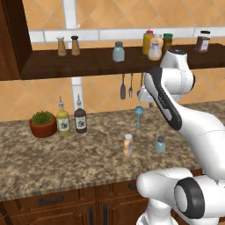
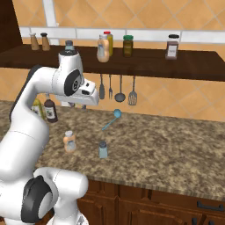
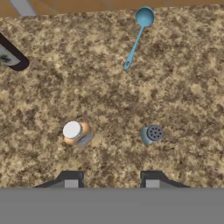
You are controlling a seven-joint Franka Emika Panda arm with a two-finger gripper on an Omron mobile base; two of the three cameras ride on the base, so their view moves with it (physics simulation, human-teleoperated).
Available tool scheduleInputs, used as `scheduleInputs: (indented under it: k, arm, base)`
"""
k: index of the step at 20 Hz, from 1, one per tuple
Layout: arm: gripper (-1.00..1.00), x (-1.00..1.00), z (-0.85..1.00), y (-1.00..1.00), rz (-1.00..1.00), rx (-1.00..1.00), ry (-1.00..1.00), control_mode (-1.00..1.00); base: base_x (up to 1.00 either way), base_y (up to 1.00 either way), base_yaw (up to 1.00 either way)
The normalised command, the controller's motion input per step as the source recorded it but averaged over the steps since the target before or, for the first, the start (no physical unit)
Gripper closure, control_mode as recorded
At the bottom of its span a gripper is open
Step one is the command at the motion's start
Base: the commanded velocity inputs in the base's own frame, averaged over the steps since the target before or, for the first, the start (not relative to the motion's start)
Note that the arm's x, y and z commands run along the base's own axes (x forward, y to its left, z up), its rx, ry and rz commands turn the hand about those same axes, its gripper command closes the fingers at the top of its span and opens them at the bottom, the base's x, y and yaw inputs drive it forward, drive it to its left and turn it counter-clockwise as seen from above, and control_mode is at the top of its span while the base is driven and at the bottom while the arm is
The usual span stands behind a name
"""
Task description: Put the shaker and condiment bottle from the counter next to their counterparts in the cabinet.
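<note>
The small pale blue-grey shaker [image 3: 152, 134] [image 1: 160, 144] [image 2: 103, 150] stands on the granite counter [image 1: 66, 162]. To its left stands the slim peach-orange condiment bottle [image 3: 76, 132] [image 1: 128, 145] [image 2: 69, 141]. My gripper [image 3: 111, 183] hangs high above both, open, with nothing between its fingertips. In the hand view both items lie just beyond the tips. On the dark cabinet shelf [image 1: 88, 61] sit the counterparts, a blue-grey shaker [image 1: 118, 51] and a wide peach bottle [image 1: 154, 48] [image 2: 103, 49].
A blue spoon [image 3: 136, 39] [image 1: 138, 115] lies behind the two items. A potted plant [image 1: 43, 124], an oil bottle [image 1: 63, 121] and a dark bottle [image 1: 80, 119] stand at the counter's left. Utensils [image 2: 116, 90] hang under the shelf. Brown shakers [image 1: 68, 46] and jars [image 1: 202, 41] share the shelf.
</note>
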Motion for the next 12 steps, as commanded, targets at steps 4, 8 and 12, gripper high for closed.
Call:
scheduleInputs:
  k: [4,8,12]
  arm:
    - [-1.00,-0.03,0.00,0.01,0.00,0.00,0.00,-1.00]
    - [-1.00,-0.11,0.00,0.10,0.00,0.00,0.00,-1.00]
    - [-1.00,-0.14,-0.08,0.16,0.00,-0.01,-0.01,-1.00]
  base:
    - [0.00,0.00,0.00]
    - [0.00,0.00,0.00]
    - [0.00,0.00,0.00]
